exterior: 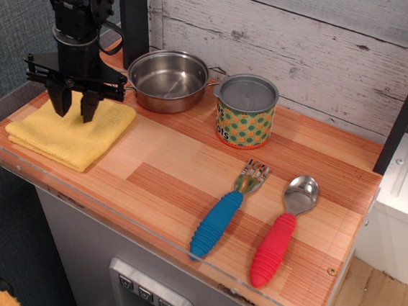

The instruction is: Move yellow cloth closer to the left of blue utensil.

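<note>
The yellow cloth (59, 139) lies folded at the left end of the wooden counter (167, 160). My gripper (75, 114) points straight down onto the cloth's far part. Its two black fingers (63, 102) stand half open with their tips just above the cloth. The cloth still rests flat on the counter. The blue utensil (218, 221), a fork with a ribbed blue handle and metal tines, lies well to the right, near the front edge.
A steel pot (169, 81) stands just right of the gripper at the back. A green patterned can (245, 112) is beside it. A red-handled spoon (276, 245) lies right of the fork. A clear lip (111, 213) runs along the counter's front.
</note>
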Robot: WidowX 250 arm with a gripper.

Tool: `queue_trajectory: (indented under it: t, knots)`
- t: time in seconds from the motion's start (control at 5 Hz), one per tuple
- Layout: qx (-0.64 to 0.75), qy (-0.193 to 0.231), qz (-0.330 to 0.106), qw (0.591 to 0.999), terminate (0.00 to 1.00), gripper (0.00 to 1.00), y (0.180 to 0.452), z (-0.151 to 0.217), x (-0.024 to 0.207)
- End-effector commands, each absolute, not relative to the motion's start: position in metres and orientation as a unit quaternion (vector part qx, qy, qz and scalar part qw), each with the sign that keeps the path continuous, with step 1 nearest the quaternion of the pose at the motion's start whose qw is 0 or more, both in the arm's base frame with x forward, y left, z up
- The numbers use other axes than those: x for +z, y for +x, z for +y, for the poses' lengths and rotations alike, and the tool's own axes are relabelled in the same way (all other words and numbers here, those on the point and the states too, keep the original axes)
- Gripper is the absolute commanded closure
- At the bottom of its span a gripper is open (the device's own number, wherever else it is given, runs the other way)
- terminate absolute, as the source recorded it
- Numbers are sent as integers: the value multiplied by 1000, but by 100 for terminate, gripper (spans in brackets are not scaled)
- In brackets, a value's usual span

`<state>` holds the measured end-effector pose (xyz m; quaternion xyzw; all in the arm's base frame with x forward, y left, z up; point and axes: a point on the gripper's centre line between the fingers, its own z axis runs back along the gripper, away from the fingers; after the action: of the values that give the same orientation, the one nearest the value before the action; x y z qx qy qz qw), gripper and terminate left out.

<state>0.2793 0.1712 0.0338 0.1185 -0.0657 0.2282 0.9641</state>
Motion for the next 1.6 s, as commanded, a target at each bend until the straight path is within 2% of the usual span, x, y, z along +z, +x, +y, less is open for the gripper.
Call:
queue_trajectory:
  t: [0.0,0.2,1.0,1.4]
  knots:
    - [192,137,-82,968,0,100,277,188,41]
    - [161,144,-66,974,0,100,278,181,32]
    - [99,138,-47,984,0,100,280,124,13]
    - [116,112,-31,986,0,100,275,94,5]
